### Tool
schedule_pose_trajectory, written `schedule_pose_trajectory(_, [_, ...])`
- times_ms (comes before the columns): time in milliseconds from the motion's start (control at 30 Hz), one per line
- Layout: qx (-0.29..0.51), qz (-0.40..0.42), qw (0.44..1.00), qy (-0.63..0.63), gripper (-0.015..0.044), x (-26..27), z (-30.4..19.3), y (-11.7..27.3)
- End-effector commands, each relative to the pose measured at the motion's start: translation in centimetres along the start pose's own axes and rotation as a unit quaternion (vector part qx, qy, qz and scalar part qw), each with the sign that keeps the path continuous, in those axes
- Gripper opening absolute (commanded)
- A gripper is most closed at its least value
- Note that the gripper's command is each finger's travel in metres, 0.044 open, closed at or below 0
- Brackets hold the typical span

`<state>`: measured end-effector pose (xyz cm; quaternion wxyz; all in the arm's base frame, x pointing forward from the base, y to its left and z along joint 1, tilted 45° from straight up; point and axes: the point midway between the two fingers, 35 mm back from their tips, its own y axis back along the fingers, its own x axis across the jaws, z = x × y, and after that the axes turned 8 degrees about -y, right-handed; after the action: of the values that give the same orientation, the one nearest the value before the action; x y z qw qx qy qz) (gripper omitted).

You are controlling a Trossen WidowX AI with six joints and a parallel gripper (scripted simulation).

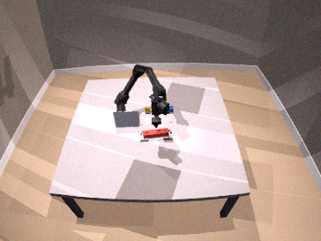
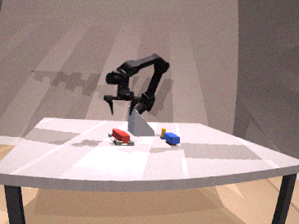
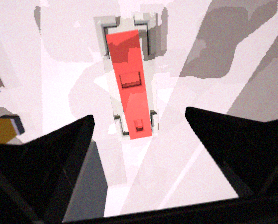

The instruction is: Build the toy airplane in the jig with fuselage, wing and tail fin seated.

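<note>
The red fuselage (image 1: 155,133) (image 2: 121,135) (image 3: 133,102) lies in the pale cradle (image 2: 128,143) (image 3: 112,21), sockets up and empty. In the wrist view it looks slightly turned against the cradle's brackets; I cannot tell whether it sits fully flat. My gripper (image 1: 156,124) (image 2: 121,114) (image 3: 140,116) is open and empty, above the fuselage and clear of it. The blue part (image 1: 171,109) (image 2: 172,138), apparently the wing, is on the table, partly hidden by the arm in the top view. The yellow part (image 1: 147,109) (image 2: 163,132) (image 3: 7,131), apparently the tail fin, stands near it.
A grey slanted panel (image 1: 126,119) (image 2: 139,125) (image 3: 90,187) stands on the table (image 1: 97,169) (image 2: 53,165) by the arm's base. The arm reaches over the blue and yellow parts in the top view. Broad shadows cross the table.
</note>
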<state>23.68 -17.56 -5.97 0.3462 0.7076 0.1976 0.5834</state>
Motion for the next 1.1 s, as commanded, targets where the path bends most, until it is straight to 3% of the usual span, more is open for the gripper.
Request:
schedule_pose_trajectory(0, [0.001, -0.008, 1.000, -0.009, 0.0440, 3.1, 1.6, 0.2])
schedule_pose_trajectory(233, [-0.002, -0.015, 1.000, -0.021, 0.0440, 14.3, 4.6, -0.2])
schedule_pose_trajectory(467, [0.001, 0.007, 1.000, 0.000, 0.0440, 25.9, 3.9, -0.9])
schedule_pose_trajectory(667, [0.001, 0.009, 1.000, 0.002, 0.0440, 26.6, 3.7, -1.1])
schedule_pose_trajectory(800, [0.001, 0.010, 1.000, 0.002, 0.0440, 26.7, 3.7, -4.9])
schedule_pose_trajectory(1067, [0.001, 0.011, 1.000, 0.002, 0.0440, 26.8, 3.7, -6.7])
